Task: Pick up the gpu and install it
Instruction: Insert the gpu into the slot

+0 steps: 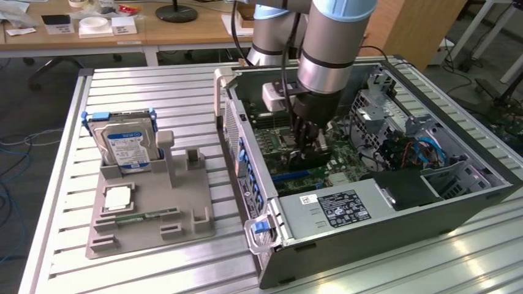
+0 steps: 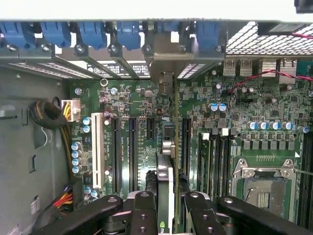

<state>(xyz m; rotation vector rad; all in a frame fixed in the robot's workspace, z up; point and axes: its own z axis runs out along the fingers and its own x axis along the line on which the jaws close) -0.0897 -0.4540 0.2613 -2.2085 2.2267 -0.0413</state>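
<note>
1. Hidden items. In the exterior view, my arm (image 1: 327, 55) and hand (image 1: 309, 144) covered most of the gpu (image 1: 304, 162). Its lower edge was out of sight, so I could not tell whether it touched a slot. In the wrist view, the gpu (image 2: 166, 164) showed edge-on only, cut off at the frame border near my fingers (image 2: 144, 205).

2. Hand state. My hand (image 2: 166, 198) was pinching the gpu, one finger on each face, with the card upright over the board (image 2: 230, 122).

3. Containers. The open case (image 1: 343, 245) lay on its side on the worktop (image 1: 163, 92), with the board (image 1: 274, 138), my hand and the gpu inside. Beside it, on the exterior view's left, the grey holder (image 1: 192, 208) carried one upright hard drive (image 1: 122, 144), one memory stick (image 1: 143, 215) and one square silver chip (image 1: 119, 197).

4. Counts on the board. One white slot (image 2: 98, 147) and one open socket (image 2: 264, 186).
</note>
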